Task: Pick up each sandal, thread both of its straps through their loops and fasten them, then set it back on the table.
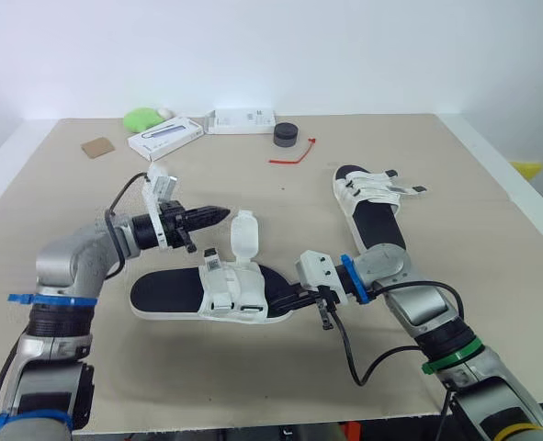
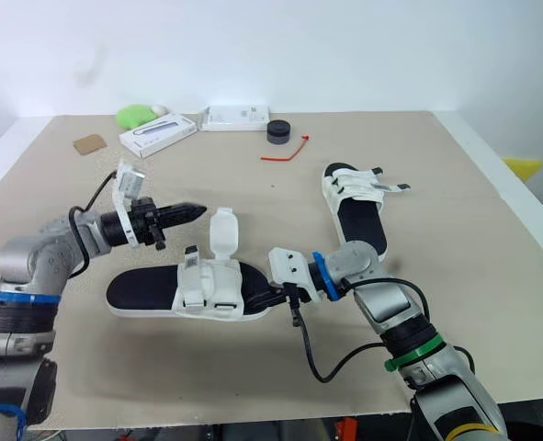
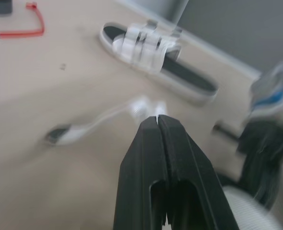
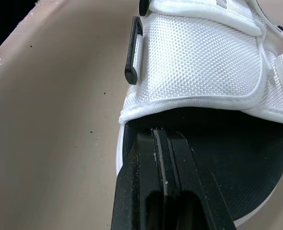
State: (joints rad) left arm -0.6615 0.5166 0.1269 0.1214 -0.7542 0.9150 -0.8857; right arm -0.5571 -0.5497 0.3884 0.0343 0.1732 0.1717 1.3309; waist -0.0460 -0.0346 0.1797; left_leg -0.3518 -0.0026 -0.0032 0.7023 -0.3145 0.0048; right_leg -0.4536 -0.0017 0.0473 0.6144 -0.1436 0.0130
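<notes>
while the left end effector and right end effector are both closed, the near sandal seems light, its raised strap floppy, best pinched at its tip.

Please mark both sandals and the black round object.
near sandal (image 1: pixel 165 292), left eye view, black insole.
far sandal (image 1: pixel 378 220), left eye view, black insole.
black round object (image 1: pixel 286 135), left eye view, top face.

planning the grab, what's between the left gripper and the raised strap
Nothing: a short bare gap of table between left gripper and strap, in the left eye view.
</notes>
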